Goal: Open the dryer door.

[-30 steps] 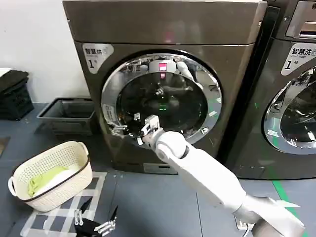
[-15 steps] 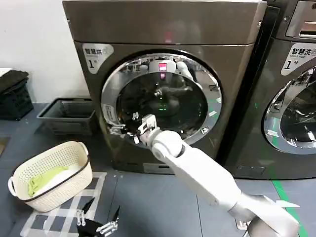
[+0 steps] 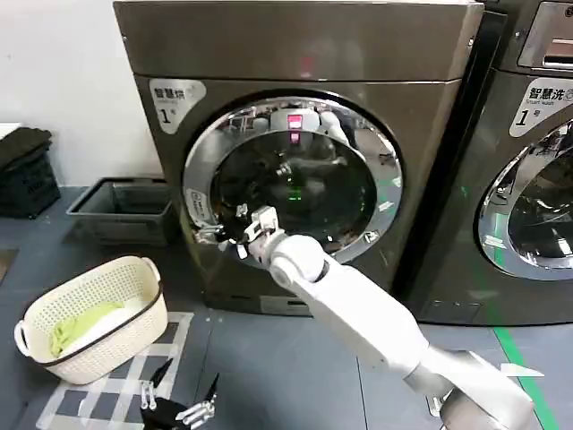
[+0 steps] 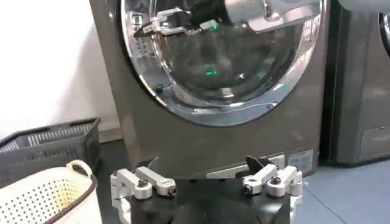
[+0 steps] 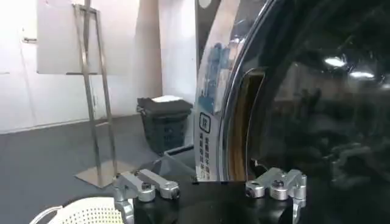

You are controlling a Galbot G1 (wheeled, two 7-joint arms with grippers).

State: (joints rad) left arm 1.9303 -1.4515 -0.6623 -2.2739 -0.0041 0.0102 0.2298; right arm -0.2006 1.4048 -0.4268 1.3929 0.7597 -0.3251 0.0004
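Dryer door (image 3: pixel 295 184) shut; cloth-filled basket (image 3: pixel 134 309) nearby

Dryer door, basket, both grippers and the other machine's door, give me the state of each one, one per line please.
dryer door: shut against the machine front.
right gripper: open, at the door's chrome rim on its left edge.
left gripper: open, parked low near the floor, holding nothing.
laundry basket: upright on the floor, light green cloth inside.
neighbouring machine's door: looks shut.
grey crate: on the floor beside the dryer.
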